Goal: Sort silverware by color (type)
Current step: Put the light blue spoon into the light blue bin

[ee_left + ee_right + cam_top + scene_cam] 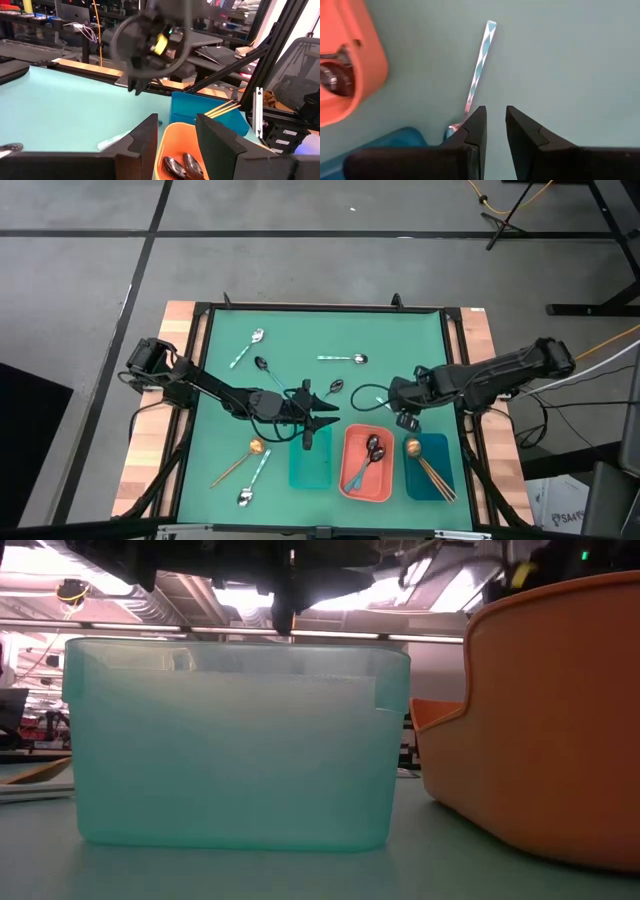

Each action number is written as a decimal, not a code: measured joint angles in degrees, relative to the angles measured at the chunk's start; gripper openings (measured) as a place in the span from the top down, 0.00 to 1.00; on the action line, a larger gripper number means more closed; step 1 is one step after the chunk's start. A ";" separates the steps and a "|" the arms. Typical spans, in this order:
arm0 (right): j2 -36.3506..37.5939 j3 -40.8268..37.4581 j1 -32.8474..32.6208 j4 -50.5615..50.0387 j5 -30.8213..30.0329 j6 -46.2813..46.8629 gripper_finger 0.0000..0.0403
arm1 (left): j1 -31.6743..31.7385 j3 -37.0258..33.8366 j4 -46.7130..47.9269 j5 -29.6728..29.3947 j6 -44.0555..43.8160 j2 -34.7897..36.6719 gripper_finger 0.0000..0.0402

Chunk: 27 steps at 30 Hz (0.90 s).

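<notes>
Coral tray (350,485): mid of the three in the row; two dark-bowl spoons (373,447) lie in it, bluish handles running toward its near end.
Blue tray (437,455): just beside coral tray, R-arm side; gold-bowl spoons (412,447) inside, thin brown handles fanned toward the near corner.
Teal tray (310,468): just beside coral tray, L-arm side; frosted wall fills the low view, contents can't tell.
Left pincer (330,412): by the far end of the teal tray, L-arm side of coral tray; fingers part open, nothing between them. Its wrist cam looks straight over the coral tray's rim at the dark spoons.
Right pincer (405,418): just past coral tray's far R corner; fingers nearly together, slim gap, pinching nothing.
Teal-handled spoon (480,65): flat on the counter (290,330), just ahead of the right pincer, next to coral tray.
Loose silver spoons: two (345,359) (248,348) well beyond coral tray toward the far edge; one (252,480) past the teal tray, L-arm side.
Loose dark spoons: (335,387) and (265,367), beyond coral tray, far-left.
Loose gold spoon (252,448): past the teal tray, beside that near silver one.
</notes>
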<state>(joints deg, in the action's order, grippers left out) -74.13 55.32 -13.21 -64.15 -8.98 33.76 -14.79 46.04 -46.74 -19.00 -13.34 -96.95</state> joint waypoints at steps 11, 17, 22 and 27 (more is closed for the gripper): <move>0.02 -10.99 2.49 15.62 5.13 -2.75 0.84 | 0.00 0.00 1.33 -0.02 -0.09 0.00 0.68; 0.02 -14.40 2.41 19.89 5.14 -2.69 0.84 | 0.02 0.00 1.29 -0.02 -0.15 0.00 0.68; 0.02 -17.01 2.41 24.36 5.17 -2.60 0.84 | 0.02 0.00 1.25 0.00 -0.16 0.00 0.68; 0.02 -18.72 2.38 26.30 5.14 -2.60 0.84 | 0.00 0.00 1.27 -0.02 -0.17 0.00 0.68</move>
<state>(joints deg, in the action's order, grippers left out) -74.11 36.59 -10.83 -37.85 -3.84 31.16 -14.79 46.04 -45.47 -19.03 -13.52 -96.95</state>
